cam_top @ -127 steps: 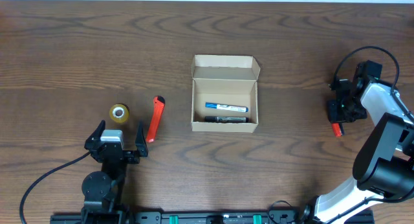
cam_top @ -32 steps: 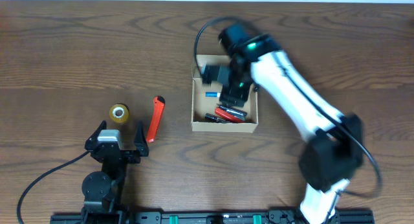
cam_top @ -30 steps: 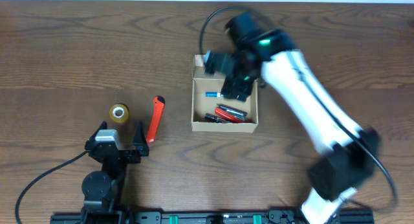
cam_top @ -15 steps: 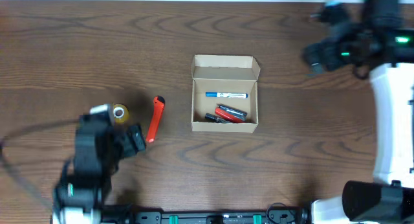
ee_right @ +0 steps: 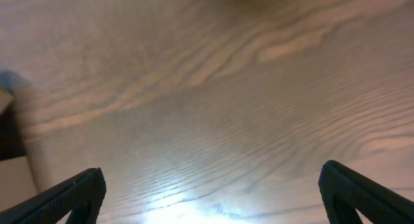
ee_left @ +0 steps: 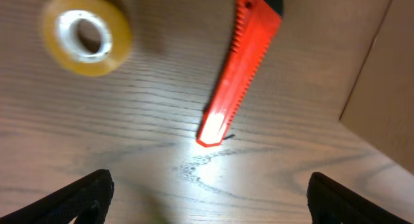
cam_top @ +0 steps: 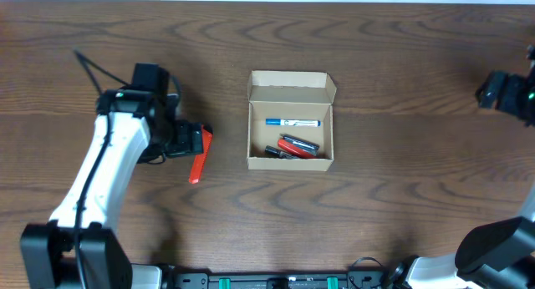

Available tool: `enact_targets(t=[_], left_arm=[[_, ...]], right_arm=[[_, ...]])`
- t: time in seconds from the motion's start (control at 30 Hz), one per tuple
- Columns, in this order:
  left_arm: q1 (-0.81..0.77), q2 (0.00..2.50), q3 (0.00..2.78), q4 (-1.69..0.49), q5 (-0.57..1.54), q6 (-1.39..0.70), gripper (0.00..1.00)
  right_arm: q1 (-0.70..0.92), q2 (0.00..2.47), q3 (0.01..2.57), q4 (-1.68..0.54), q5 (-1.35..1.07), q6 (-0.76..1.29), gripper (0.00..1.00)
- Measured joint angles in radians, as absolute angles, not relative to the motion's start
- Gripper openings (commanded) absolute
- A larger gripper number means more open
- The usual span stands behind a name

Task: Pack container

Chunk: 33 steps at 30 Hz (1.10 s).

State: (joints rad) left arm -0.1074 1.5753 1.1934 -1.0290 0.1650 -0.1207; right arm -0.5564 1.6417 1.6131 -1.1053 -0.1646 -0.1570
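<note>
Surface: dark brown wood-grain counter, seen from above.
Container: tan cardboard container sits at the middle of the counter, well apart from both arms.
Container axis: its longer side runs left to right in the overhead view; the mouth faces up.
Lid: the flap lid is folded back along the far edge.
Contents: a blue-and-white marker lies along the long axis; a red marker and a black marker lie slightly slanted near the front wall.
Left end effector: left end effector hangs over the counter on the left of the container, fingers spread wide with nothing between them.
Below it: an orange-red utility knife lies on the wood beside a yellow tape roll; the knife's tip points toward the wrist camera.
Container from the left wrist: its plain side wall shows at the right edge.
Right end effector: right end effector is at the far right edge of the overhead view, fingers wide apart, over bare wood, holding nothing.
</note>
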Motion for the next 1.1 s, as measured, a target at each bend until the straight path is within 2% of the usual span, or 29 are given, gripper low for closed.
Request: enact_targets(t=[0.33, 0.6, 0.87, 1.07, 1.1], left_arm=[[-0.252, 1.583, 1.2, -0.97, 0.06, -0.039, 0.95], [-0.255, 1.609, 1.2, -0.91, 0.019, 0.001, 0.95], [-0.255, 1.795, 1.2, -0.86, 0.019, 0.009, 0.97], [-0.255, 1.831, 1.2, -0.781, 0.019, 0.01, 1.0], [-0.255, 1.831, 1.2, -0.772, 0.019, 0.01, 0.95]], right_arm=[[-0.546, 1.643, 1.295, -0.922, -0.191, -0.138, 0.99], [-0.535, 1.643, 1.273, -0.904, -0.213, -0.138, 0.99], [-0.488, 1.643, 1.273, -0.903, -0.223, -0.138, 0.99], [-0.463, 1.643, 1.273, -0.905, -0.228, -0.138, 0.99], [-0.46, 1.643, 1.273, -0.907, -0.228, -0.138, 0.99]])
